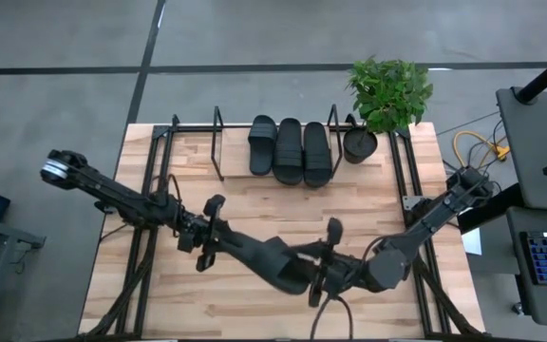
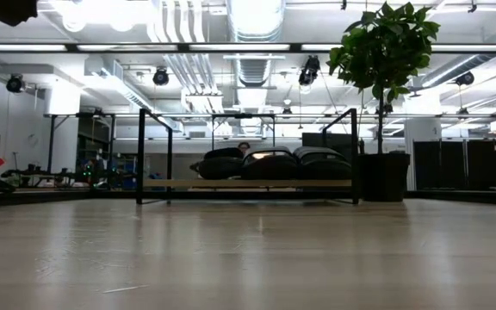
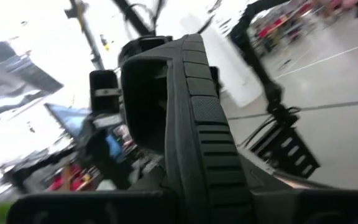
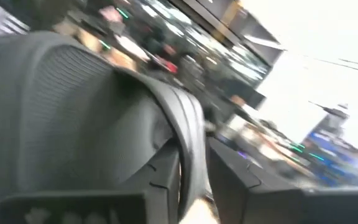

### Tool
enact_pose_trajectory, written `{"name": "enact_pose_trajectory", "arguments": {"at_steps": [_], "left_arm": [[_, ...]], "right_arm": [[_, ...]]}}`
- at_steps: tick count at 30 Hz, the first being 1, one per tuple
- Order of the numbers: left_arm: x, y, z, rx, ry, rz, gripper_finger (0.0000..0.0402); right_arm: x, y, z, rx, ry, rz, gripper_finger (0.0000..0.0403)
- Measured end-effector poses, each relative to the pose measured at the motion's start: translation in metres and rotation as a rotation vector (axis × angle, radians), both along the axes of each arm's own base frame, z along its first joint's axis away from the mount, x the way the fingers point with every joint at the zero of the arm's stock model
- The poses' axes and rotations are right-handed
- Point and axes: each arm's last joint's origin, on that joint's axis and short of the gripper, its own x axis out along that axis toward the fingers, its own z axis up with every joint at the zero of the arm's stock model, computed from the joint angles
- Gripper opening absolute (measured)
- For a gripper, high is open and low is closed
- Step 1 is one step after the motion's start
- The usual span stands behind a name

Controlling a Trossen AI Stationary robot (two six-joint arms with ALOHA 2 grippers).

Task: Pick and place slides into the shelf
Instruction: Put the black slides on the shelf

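Observation:
Three black slides [image 1: 289, 150] [image 2: 269, 164] lie side by side on the shelf [image 1: 231, 157], a light board between black wire uprights [image 2: 248, 182] at the table's far side. A fourth black slide [image 1: 272, 258] hangs between my two grippers over the near middle of the table. My left gripper [image 1: 213, 245] is at its left end and my right gripper [image 1: 323, 271] at its right end, both shut on it. The left wrist view shows its ribbed sole [image 3: 197, 124]. The right wrist view shows its strap and textured footbed [image 4: 73, 112]. The low view shows neither gripper nor this slide. My left gripper holds the fourth slide by its left end [image 1: 231, 247], coming level from the table's left. The slide reaches away from the fingers with its ribbed sole edge [image 3: 204, 155] turned to the camera. The place of contact is hidden below the picture. My right gripper holds the slide's right end [image 1: 310, 268], coming from the table's right. The sole's rim [image 4: 191, 168] runs between the two fingers. The low view shows nothing on the near tabletop, so the slide is lifted clear.
A potted green plant in a black pot [image 1: 359, 144] [image 2: 382, 176] stands at the shelf's right end. The shelf board shows bare wood left of the three slides [image 1: 234, 142]. Black frame rails run along the table's left [image 1: 150, 190] and right [image 1: 402, 180] sides.

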Motion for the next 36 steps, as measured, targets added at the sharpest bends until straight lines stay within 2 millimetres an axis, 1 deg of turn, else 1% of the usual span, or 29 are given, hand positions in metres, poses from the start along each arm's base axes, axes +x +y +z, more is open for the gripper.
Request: {"name": "enact_pose_trajectory", "arguments": {"at_steps": [3, 5, 7, 9, 13, 16, 18, 20, 22, 26, 31, 36], "left_arm": [[-0.005, 0.004, 0.003, -0.017, 0.012, 0.067, 0.0035], [-0.009, 0.007, 0.005, -0.027, 0.037, 0.145, 0.0035], [-0.012, 0.011, 0.004, -0.033, 0.081, 0.24, 0.0035], [-0.014, 0.017, 0.0, -0.044, 0.132, 0.375, 0.0035], [-0.019, 0.023, 0.005, -0.09, 0.13, 0.543, 0.0035], [-0.02, 0.026, 0.005, -0.09, 0.137, 0.645, 0.0035], [-0.02, 0.027, 0.005, -0.092, 0.14, 0.709, 0.0034], [-0.019, 0.028, 0.007, -0.109, 0.143, 0.784, 0.0034], [-0.016, 0.03, 0.008, -0.117, 0.154, 0.886, 0.0034], [-0.005, 0.03, 0.01, -0.093, 0.192, 1.091, 0.0034], [0.015, 0.028, 0.017, -0.069, 0.245, 1.384, 0.0034], [0.037, 0.031, 0.017, -0.059, 0.284, 1.559, 0.0034]], "right_arm": [[-0.009, 0.001, 0.004, -0.016, 0.013, -0.116, 0.0084], [-0.015, 0.002, 0.006, -0.029, 0.027, -0.14, 0.0091], [-0.023, 0.002, 0.011, -0.031, 0.027, -0.149, 0.0094], [-0.027, 0.002, 0.012, -0.037, 0.037, -0.161, 0.0093], [-0.029, 0.002, -0.001, -0.082, 0.095, -0.184, 0.0082], [-0.034, -0.005, -0.004, -0.073, 0.099, -0.222, 0.0073], [-0.04, -0.009, -0.01, -0.082, 0.113, -0.278, 0.0067], [-0.048, -0.017, -0.018, -0.082, 0.124, -0.326, 0.0063], [-0.059, -0.027, -0.024, -0.061, 0.118, -0.337, 0.006], [-0.085, -0.053, -0.035, 0.018, 0.084, -0.336, 0.0059], [-0.112, -0.083, -0.052, 0.102, 0.058, -0.255, 0.0061], [-0.131, -0.102, -0.067, 0.15, 0.045, -0.204, 0.0057]]}}
